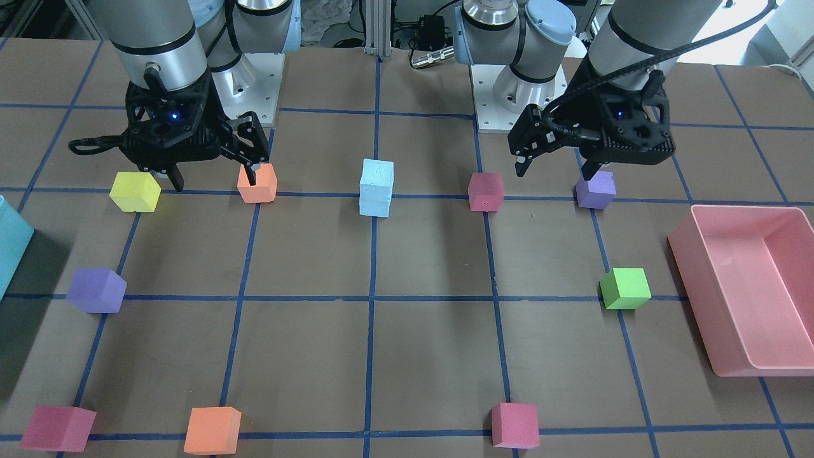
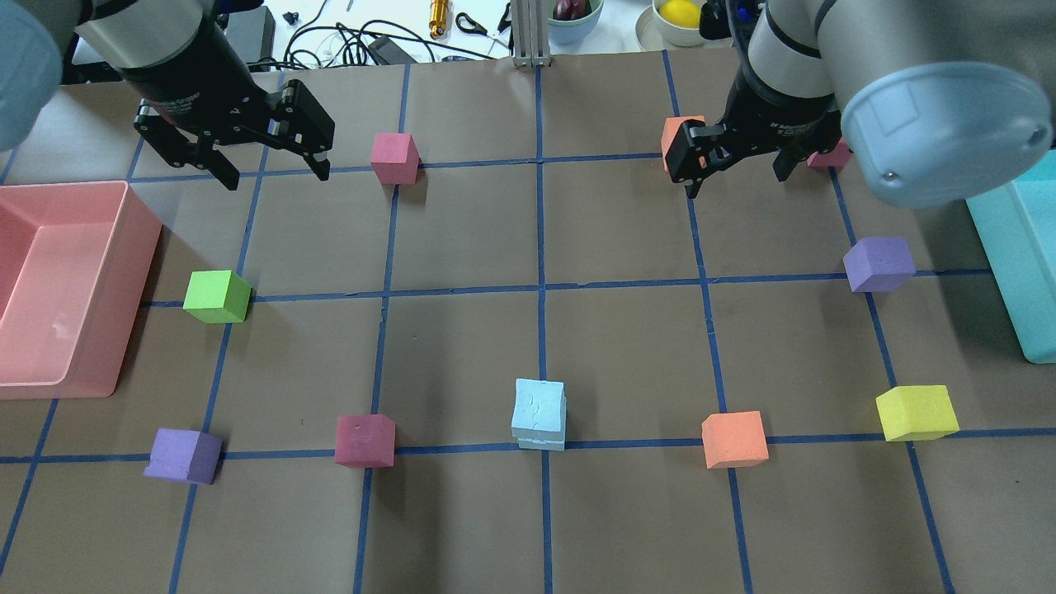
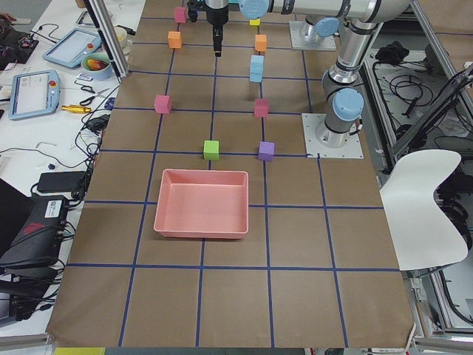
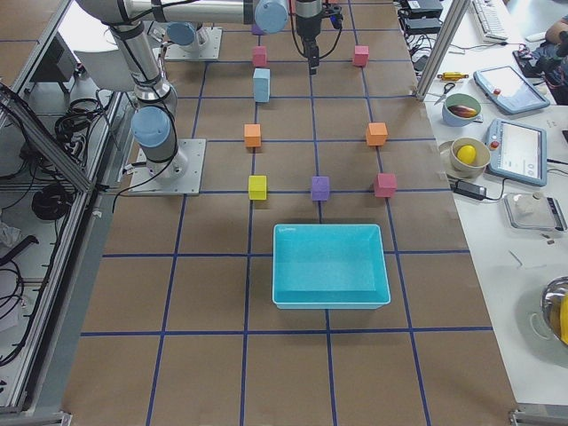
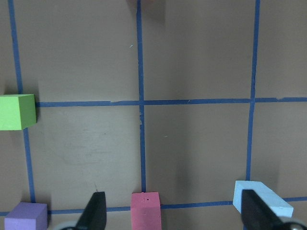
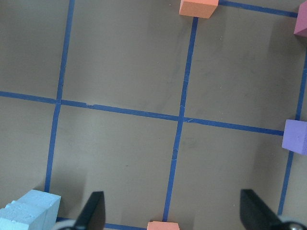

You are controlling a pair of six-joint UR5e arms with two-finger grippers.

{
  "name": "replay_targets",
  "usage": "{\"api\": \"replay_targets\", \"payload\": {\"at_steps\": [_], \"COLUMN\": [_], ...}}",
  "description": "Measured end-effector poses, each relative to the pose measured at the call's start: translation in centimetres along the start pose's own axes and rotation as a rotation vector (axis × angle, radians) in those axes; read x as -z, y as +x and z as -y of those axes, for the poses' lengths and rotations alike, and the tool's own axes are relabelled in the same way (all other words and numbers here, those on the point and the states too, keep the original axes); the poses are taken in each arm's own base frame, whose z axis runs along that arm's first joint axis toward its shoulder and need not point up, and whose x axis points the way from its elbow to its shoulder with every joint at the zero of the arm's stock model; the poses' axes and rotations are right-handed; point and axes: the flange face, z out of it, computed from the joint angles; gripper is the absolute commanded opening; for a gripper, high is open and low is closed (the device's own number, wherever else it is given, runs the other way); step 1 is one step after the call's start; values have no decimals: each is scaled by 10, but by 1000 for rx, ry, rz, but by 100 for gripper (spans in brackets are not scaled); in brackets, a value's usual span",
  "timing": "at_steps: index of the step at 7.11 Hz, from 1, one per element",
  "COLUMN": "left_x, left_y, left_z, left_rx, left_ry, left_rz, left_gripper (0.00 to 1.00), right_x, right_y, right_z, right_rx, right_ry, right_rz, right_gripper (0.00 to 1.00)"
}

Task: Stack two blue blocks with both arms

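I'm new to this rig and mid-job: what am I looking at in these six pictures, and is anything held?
Two robot arms work at a taped table. The front view faces the robot, so sides look swapped. The overhead view looks from behind it, left arm on the left, right arm on the right. Two views are from the table ends, two from the wrists. The two blue blocks stand stacked mid-table, touched by nothing. Scattered around are other coloured cubes, a pink bin and a teal bin. Both arms' jaws are open and empty.
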Motion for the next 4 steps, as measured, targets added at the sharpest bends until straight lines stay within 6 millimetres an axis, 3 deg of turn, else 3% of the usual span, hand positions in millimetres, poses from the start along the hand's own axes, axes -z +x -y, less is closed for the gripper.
{"api": "replay_targets", "payload": {"at_steps": [4], "left_x": [5], "left_y": [-8], "left_z": [0], "left_rx": [4], "left_ry": [36], "left_rz": [57], "left_gripper": [100], "right_x": [-1], "right_y": [-1], "right_z": [0], "right_rx": [-2], "right_ry": [-2], "right_rz": [1], "right_gripper": [100]}}
